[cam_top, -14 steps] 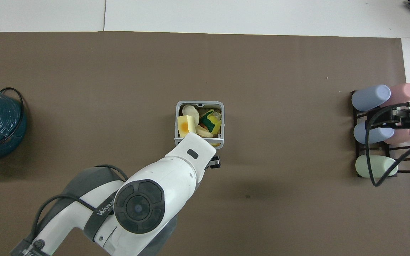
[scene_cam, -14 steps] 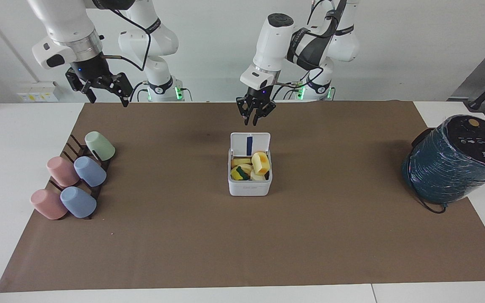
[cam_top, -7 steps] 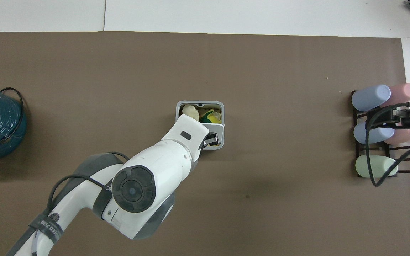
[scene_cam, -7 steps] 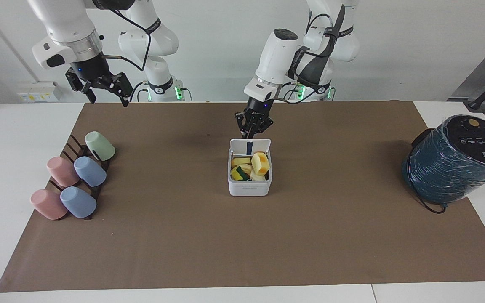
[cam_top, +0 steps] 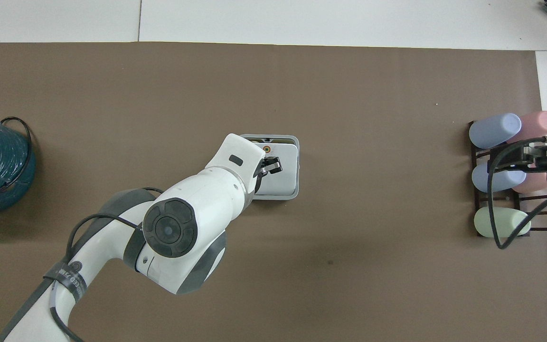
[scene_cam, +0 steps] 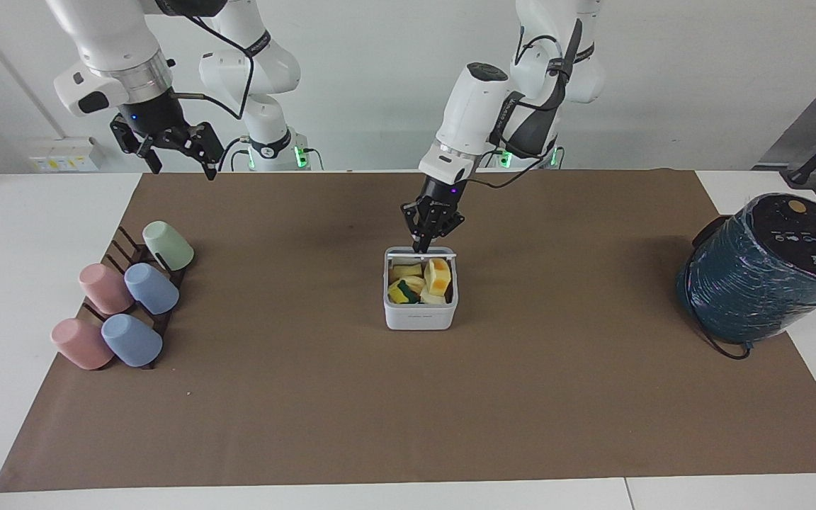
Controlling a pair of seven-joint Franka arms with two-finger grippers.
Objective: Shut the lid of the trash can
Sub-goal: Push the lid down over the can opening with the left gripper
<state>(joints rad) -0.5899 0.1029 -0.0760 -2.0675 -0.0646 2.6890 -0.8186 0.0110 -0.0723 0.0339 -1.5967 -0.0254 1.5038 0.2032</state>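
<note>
The trash can (scene_cam: 421, 309) stands mid-mat, well clear of every edge, its lid (cam_top: 280, 168) tilted partway down under my narrowly set left gripper (scene_cam: 423, 247), while my right gripper (scene_cam: 180, 151) waits over the cup rack.

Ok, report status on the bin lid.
Left gripper on the lid, pressing down. Lid half shut over the trash can, scraps visible underneath. Right gripper waiting above the cups.

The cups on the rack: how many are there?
5, on the rack at the right arm's end: green, two pink, two blue. None seems hidden.
</note>
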